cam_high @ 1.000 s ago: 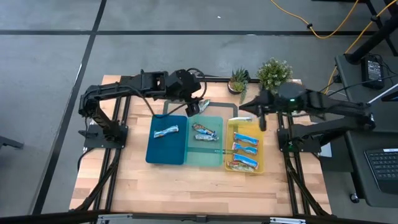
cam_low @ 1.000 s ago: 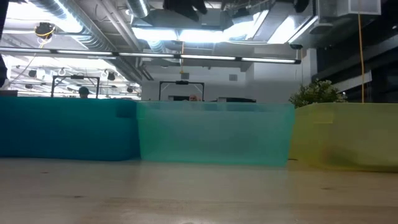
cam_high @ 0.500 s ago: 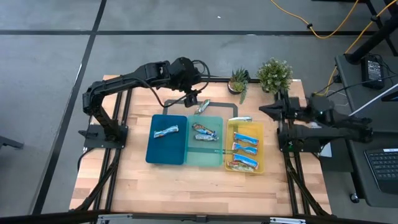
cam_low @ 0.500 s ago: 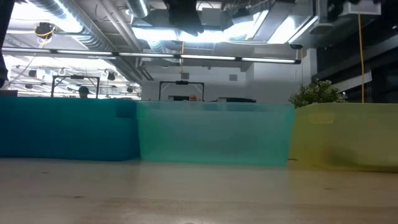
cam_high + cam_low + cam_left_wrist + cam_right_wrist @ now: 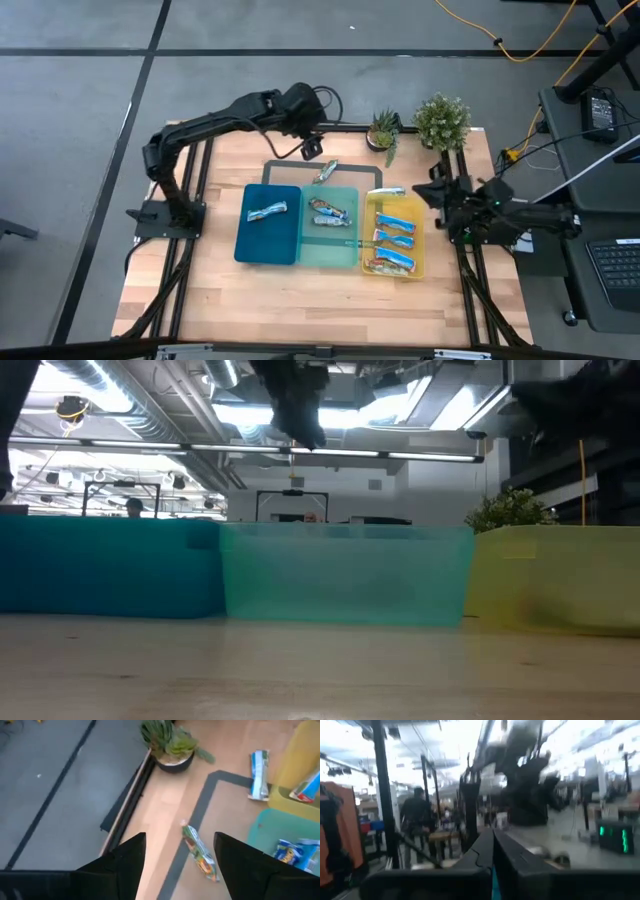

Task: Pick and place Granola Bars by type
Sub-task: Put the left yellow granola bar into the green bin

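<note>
My left gripper hangs open above the table's far side, touching nothing. A silvery-green granola bar lies flat on the wood below and between its fingers. A blue-and-white bar lies at the yellow tray's far edge. One bar is in the dark-blue tray, two are in the teal tray and four in the yellow tray. My right gripper is shut and drawn back by the table's right edge.
The dark-blue tray, teal tray and yellow tray stand side by side mid-table. Two potted plants stand at the far edge. Bare wood lies toward the near edge. A person stands in the room beyond.
My left gripper has come down and moved from over the trays' far edge toward the table's far edge. My right arm has folded back toward the table's right edge and sunk lower. The bars have stayed where they were.
</note>
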You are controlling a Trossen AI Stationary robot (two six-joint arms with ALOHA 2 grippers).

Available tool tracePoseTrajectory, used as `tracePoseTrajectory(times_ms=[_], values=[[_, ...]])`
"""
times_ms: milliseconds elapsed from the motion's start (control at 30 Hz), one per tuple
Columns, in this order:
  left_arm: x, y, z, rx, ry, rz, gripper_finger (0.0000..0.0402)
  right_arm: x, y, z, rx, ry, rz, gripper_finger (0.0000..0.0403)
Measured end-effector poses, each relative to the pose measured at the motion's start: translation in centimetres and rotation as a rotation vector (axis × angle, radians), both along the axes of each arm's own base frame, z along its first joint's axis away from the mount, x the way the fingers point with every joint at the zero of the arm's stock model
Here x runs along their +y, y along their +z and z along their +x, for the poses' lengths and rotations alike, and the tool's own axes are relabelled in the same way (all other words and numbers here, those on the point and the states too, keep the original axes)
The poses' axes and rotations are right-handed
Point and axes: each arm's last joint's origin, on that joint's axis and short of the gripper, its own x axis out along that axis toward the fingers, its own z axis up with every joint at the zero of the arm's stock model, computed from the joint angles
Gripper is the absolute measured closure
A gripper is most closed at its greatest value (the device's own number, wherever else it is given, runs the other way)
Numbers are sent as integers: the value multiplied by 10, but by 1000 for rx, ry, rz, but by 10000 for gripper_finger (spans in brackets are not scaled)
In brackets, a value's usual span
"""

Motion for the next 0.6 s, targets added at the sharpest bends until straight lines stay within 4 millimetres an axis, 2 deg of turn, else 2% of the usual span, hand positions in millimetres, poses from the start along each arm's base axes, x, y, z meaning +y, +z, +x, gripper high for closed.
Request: tracePoseTrajectory(times_ms=[100,333,500,600], values=[[6,-19,13,22,-9,-47,176,0,-11,2,74,21,42,398],[15,-57,41,35,-69,-148,176,3,-19,4,168,116,24,392],[26,-81,48,68,-25,-214,176,3,-32,6,301,119,54,398],[32,-94,51,94,2,-241,176,3,-34,6,320,118,56,394]])
